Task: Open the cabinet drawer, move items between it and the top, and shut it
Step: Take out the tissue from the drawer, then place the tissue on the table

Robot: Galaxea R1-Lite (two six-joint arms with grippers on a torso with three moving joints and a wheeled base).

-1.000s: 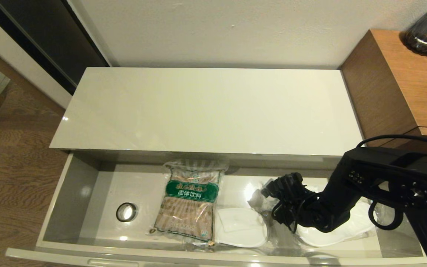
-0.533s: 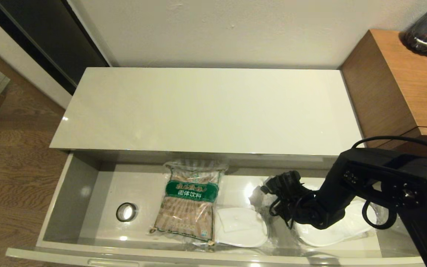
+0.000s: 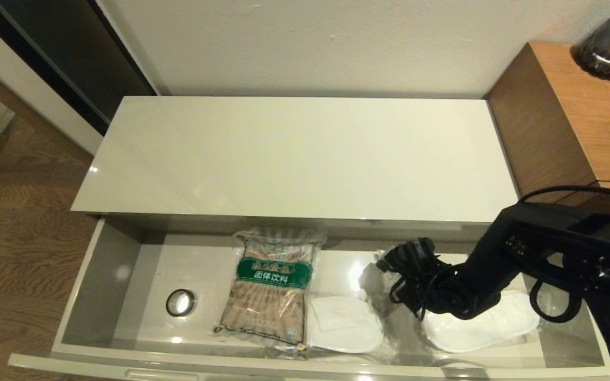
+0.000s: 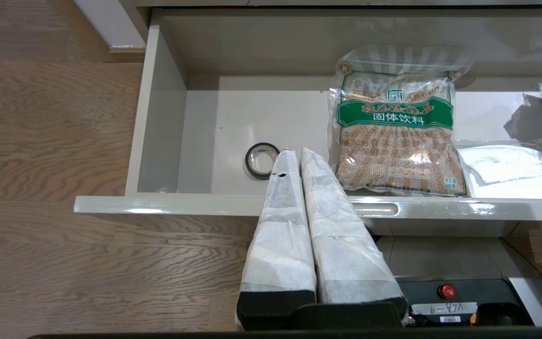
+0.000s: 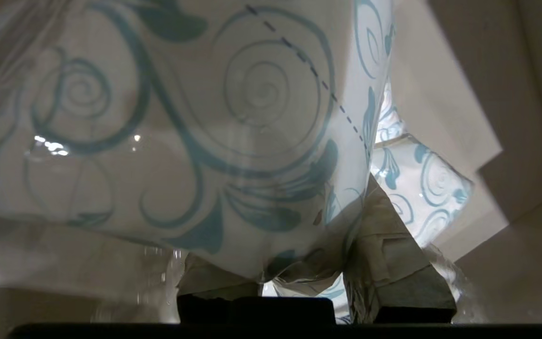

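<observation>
The cabinet drawer (image 3: 109, 275) stands pulled out beneath the top (image 3: 294, 159). Inside, from the robot's left: a small black tape roll (image 3: 181, 302), the brown-and-green packet (image 3: 270, 288) lying flat with its far end near the back wall, then white slippers in clear plastic (image 3: 344, 324) just beside it.

From the head camera, the right gripper (image 3: 389, 264) is down inside the drawer's right part, above the slipper wrap, and what it holds is a pale scrap at its tip. Its own wrist camera settles that: the fingers (image 5: 393, 263) are pinched on a white soft pack (image 5: 181, 122) printed with blue swirls, which fills most of that view.

The left gripper (image 4: 293, 155) shows only in its wrist camera, poised over the drawer's front edge, padded fingers pressed together on nothing, the tape roll just beyond them.

A taller brown wooden unit (image 3: 575, 116) stands right of the cabinet.
</observation>
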